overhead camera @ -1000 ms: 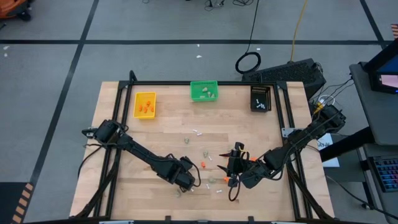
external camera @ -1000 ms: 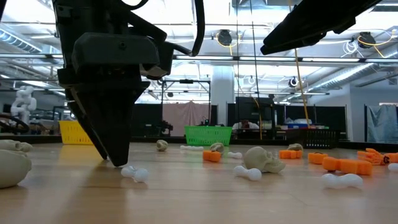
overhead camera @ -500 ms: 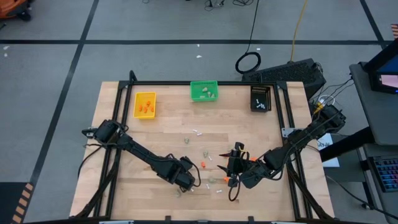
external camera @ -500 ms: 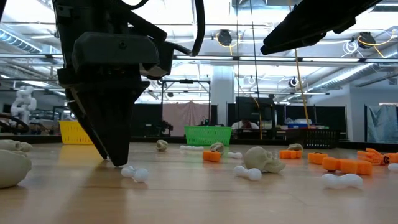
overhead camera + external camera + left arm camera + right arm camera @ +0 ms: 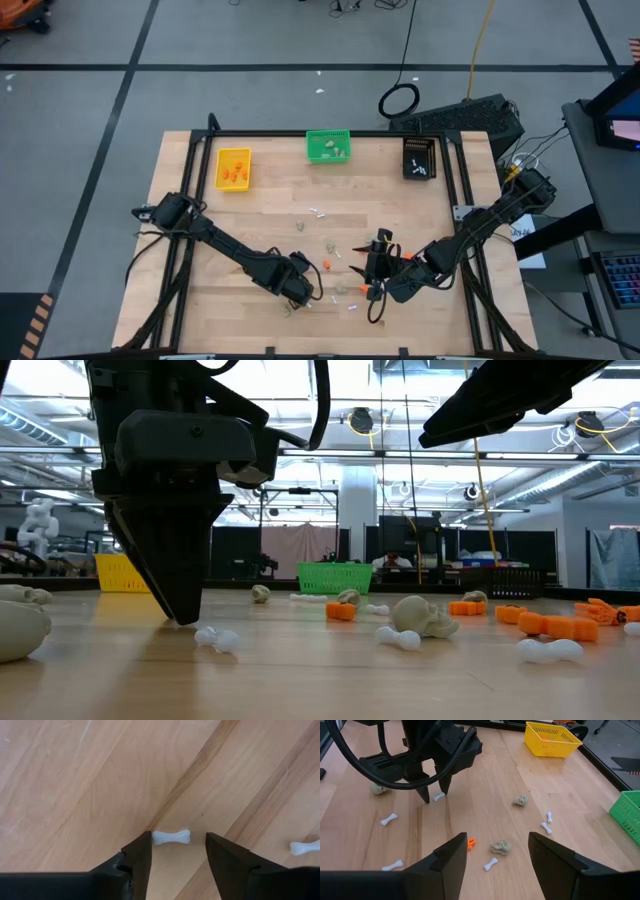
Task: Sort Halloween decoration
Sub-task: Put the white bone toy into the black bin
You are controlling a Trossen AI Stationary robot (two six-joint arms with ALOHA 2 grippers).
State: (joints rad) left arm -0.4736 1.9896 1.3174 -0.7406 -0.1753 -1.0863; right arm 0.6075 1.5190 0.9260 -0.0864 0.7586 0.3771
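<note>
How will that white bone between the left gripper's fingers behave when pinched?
The white bone looks rigid and light, so probably no flexing. It lies crosswise between the open left gripper fingers, one end touching; its knobbed ends may make it pivot or skid.

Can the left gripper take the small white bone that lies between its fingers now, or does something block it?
Probably yes. The left gripper is down at the table with the white bone between its open fingers, one end at a fingertip. Nothing else lies close; only bare wood around it.
</note>
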